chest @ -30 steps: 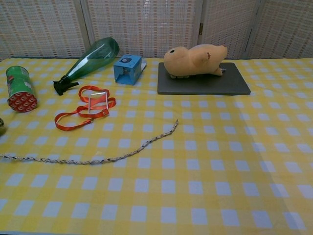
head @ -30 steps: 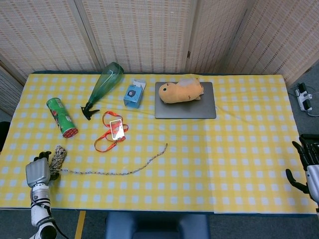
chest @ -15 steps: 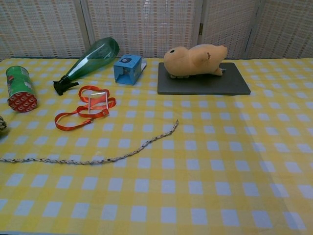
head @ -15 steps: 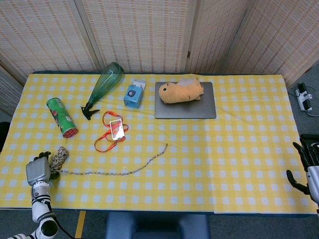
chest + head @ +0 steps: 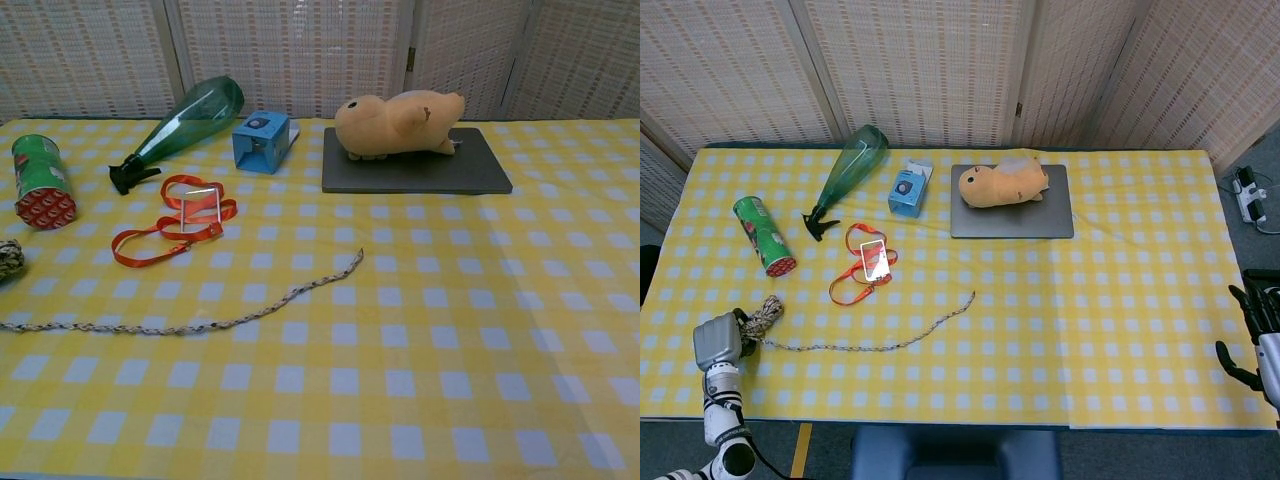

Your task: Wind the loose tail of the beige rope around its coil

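Left hand (image 5: 717, 343) sits at the near-left corner of the surface (image 5: 1120, 330), fingers curled around the end of the beige rope coil (image 5: 763, 316), so it grips the coil. Coil is a short bundle at the left edge, long axis tilted, pointing from the hand up and to the right toward the far side. In the chest view only its tip shows at the left border.

Loose tail (image 5: 880, 340) runs out from the coil along the surface, fully stretched, long axis roughly left to right, then curving up so the free end (image 5: 972, 293) points to the far right, toward the middle. No turn of tail lies on the coil; judged from that, winding is not begun, whole tail is left to wrap.

Right hand (image 5: 1252, 335) hangs off the right edge of the surface, well apart from the rope, fingers spread and holding nothing
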Action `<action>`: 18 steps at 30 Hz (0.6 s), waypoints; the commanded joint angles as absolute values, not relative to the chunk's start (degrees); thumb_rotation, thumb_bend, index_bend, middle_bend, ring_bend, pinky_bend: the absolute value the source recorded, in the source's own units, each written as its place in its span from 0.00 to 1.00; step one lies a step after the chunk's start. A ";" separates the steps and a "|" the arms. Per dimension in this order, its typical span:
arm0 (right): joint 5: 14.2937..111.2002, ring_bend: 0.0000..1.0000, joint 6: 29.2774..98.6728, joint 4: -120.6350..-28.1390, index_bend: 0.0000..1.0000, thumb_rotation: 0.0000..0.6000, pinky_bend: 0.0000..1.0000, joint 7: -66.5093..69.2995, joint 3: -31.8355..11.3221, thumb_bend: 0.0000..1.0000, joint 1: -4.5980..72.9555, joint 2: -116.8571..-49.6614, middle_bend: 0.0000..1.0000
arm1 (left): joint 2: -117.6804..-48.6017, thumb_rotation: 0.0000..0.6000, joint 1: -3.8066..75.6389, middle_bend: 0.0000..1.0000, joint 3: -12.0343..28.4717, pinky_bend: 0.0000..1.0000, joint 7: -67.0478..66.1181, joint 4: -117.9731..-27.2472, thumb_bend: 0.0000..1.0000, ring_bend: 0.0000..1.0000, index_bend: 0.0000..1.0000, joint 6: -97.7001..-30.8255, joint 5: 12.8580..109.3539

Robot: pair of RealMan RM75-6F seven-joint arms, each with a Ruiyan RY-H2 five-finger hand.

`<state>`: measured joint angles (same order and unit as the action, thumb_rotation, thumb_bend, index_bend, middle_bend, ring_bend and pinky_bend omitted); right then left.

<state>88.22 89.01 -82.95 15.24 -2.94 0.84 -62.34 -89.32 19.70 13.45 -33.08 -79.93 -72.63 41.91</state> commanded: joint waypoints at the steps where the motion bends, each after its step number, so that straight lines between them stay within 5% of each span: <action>1: 88.23 0.07 89.25 -83.03 0.00 1.00 0.00 15.16 -3.01 0.45 0.75 -62.25 0.00 | -89.08 1.00 19.43 0.59 13.37 0.70 -31.11 -80.12 0.48 0.59 0.60 -73.72 44.24; 13: 93.59 0.11 87.00 -89.15 0.01 1.00 0.01 11.11 -2.71 0.45 4.33 -58.50 0.03 | -84.88 1.00 19.30 0.61 12.46 0.70 -28.10 -89.39 0.50 0.62 0.63 -78.94 55.72; 18: 95.03 0.13 83.18 -94.11 0.14 1.00 0.03 6.65 -2.84 0.45 7.43 -56.94 0.07 | -83.96 1.00 19.59 0.62 12.47 0.70 -29.66 -92.87 0.50 0.62 0.63 -80.19 57.06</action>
<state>94.77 84.19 -92.97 7.75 -2.85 6.82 -57.67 -84.26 19.50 12.50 -29.33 -92.50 -79.87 56.96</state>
